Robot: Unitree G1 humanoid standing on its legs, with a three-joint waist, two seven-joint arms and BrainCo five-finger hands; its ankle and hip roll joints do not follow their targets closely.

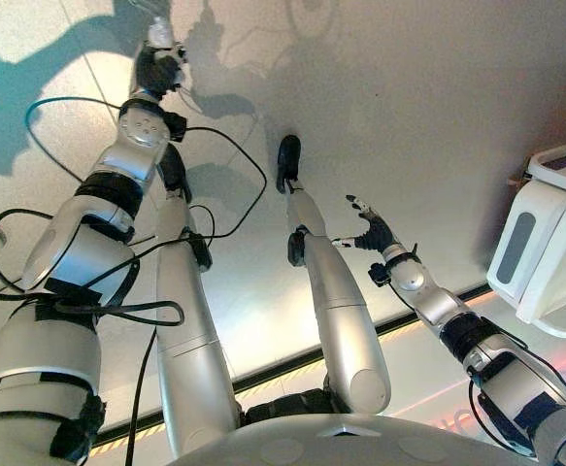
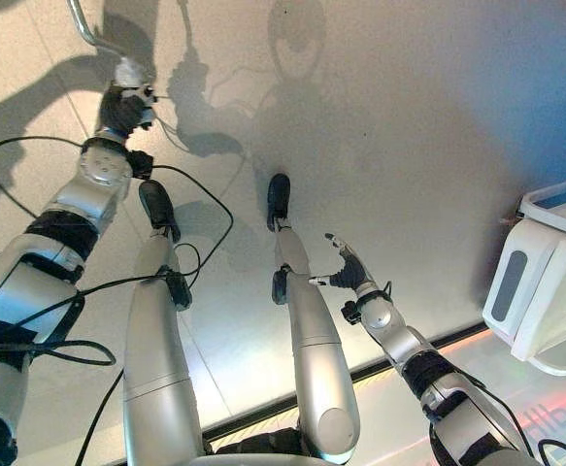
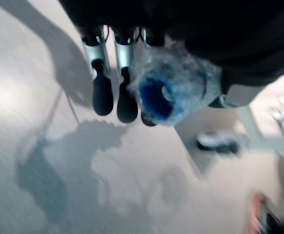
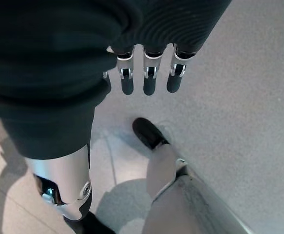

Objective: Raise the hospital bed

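The left hand [image 3: 132, 73] apparently grips a blue-ended crank handle [image 3: 173, 90] over the open floor.

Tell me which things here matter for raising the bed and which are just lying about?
For the job: left hand, fingers curled round the blue-ended crank handle; the metal crank rod beyond it.
Not in use: right hand, open and holding nothing; white and grey unit at the right.
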